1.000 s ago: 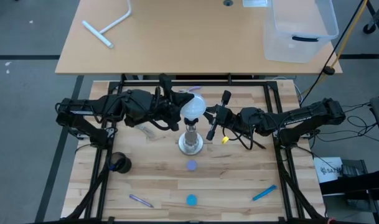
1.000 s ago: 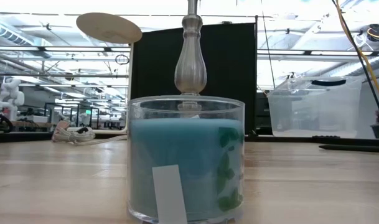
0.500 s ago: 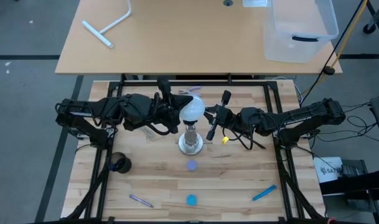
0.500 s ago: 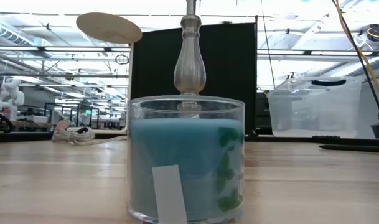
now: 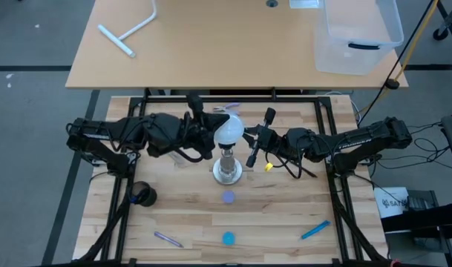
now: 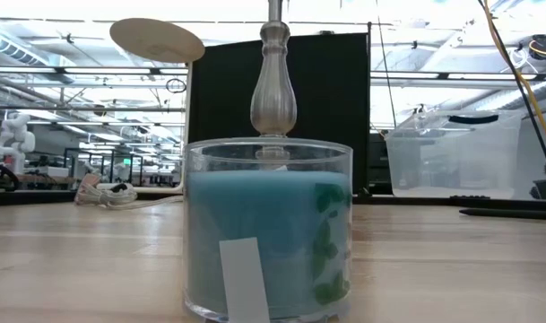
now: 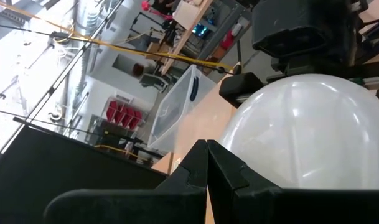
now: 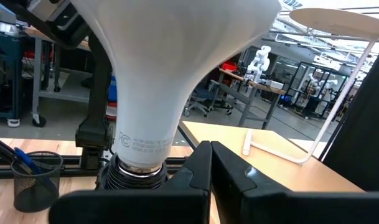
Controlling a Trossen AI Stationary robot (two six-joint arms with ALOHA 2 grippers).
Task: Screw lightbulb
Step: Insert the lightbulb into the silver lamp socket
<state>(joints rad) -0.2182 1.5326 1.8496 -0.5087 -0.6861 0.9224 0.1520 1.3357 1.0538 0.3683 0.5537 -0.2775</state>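
The lightbulb (image 5: 229, 129) sat upright on the stand (image 5: 228, 169) near the middle of the tabletop (image 5: 188, 215). The left tool (image 5: 208, 130), fingers pressed together, seemed to touch the bulb's globe. The right tool (image 5: 255, 148), fingers likewise pressed together and pinching nothing, waited just beside the stand's post.

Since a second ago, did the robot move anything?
The left claw shifted slightly along the white lightbulb; nothing was grabbed or let go. The bulb remained on the silvery stand, and the right claw kept shut beside it.
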